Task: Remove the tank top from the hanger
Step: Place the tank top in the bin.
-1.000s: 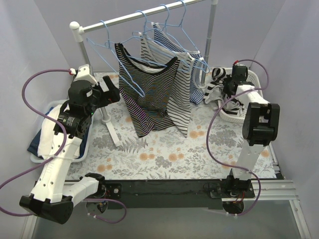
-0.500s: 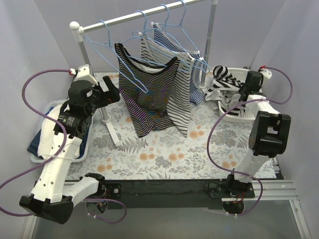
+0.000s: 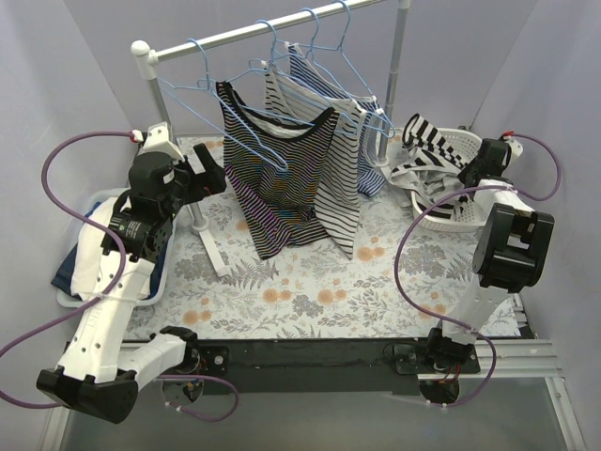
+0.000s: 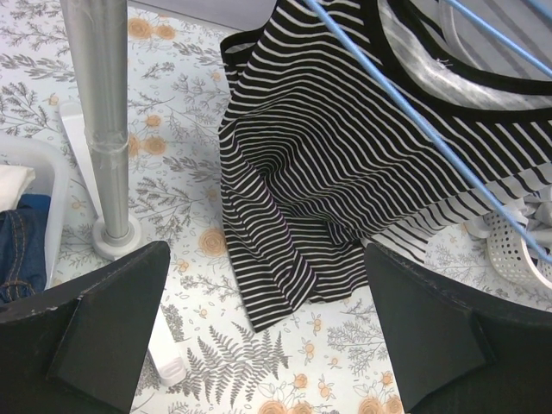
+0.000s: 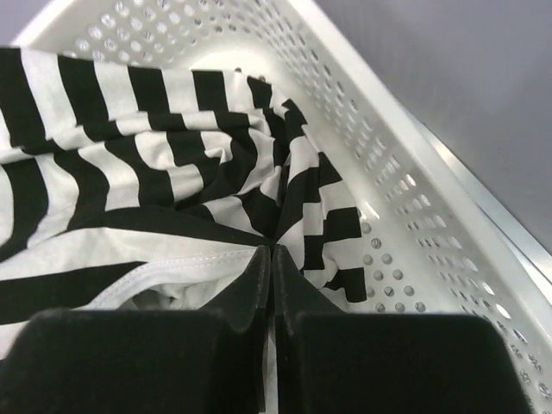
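Observation:
A wide-striped black and white tank top [image 3: 424, 139] hangs bunched over the white basket [image 3: 451, 218] at the back right. My right gripper [image 3: 470, 167] is shut on it. In the right wrist view the closed jaws [image 5: 272, 252] pinch a fold of this tank top [image 5: 172, 147] above the basket's wall [image 5: 388, 172]. A thin-striped black tank top [image 3: 282, 174] hangs on a blue hanger [image 3: 246, 127] from the rail [image 3: 254, 33], with more striped tops [image 3: 349, 141] behind it. My left gripper [image 3: 208, 171] is open and empty beside the rack pole, facing the thin-striped top [image 4: 345, 172].
The rack's pole [image 4: 102, 112] and its foot stand close to my left gripper. A white bin [image 3: 70, 268] with jeans and light clothes sits at the left. Empty blue hangers [image 3: 197, 89] hang on the rail. A floral cloth [image 3: 310, 282] covers the table.
My right gripper has moved toward the basket's right side, dragging the wide-striped tank top up and over the basket. The left arm has not moved.

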